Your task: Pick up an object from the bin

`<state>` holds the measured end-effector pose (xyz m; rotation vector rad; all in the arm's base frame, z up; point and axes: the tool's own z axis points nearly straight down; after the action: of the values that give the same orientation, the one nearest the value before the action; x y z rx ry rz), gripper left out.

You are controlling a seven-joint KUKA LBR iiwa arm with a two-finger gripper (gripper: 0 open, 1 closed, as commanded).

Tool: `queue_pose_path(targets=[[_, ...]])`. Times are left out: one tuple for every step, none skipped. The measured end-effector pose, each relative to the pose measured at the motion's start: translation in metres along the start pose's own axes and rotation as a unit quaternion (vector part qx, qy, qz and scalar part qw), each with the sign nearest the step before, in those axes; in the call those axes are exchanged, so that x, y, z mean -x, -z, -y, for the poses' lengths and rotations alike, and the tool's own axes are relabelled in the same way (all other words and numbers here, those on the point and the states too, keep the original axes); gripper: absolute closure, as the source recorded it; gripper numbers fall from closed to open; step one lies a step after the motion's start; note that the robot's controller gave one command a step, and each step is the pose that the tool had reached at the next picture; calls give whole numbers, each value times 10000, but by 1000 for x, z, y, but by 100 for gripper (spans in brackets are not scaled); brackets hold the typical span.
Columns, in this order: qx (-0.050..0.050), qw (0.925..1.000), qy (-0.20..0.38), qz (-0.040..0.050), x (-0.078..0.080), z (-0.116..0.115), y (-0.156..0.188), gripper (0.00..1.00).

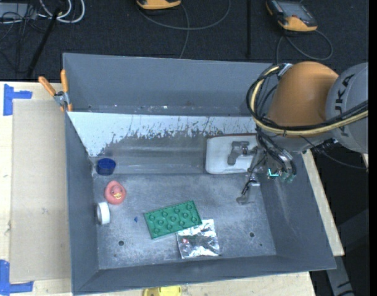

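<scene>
White block [220, 155] lies beside the gripper [244, 196] — open or closed, I cannot tell. Closing here risks catching nothing.

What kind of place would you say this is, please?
Probably a robotics lab's bin-picking cell: a KUKA arm with its pincer inside a grey metal bin holding a green studded plate and foil packet, cables on the dark floor behind.

I've got the arm [355, 100] reaching in from the right, wrist bent downward, orange cover [299, 94] on top, black-yellow cables [257, 98] looped round it, gripper [244, 197] angled down and slightly left, hanging low.
</scene>
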<state>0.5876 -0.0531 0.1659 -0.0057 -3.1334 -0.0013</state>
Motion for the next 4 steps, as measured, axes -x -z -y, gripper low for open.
queue_pose_path(targets=[[7,9881,1539,2,-45,-90,-100,0],[-8,9999,139,29,-77,-36,-67,0],[1,9902,1397,42,-72,-98,-67,0],[-4,9929,1186,37,-70,-96,-98,0]])
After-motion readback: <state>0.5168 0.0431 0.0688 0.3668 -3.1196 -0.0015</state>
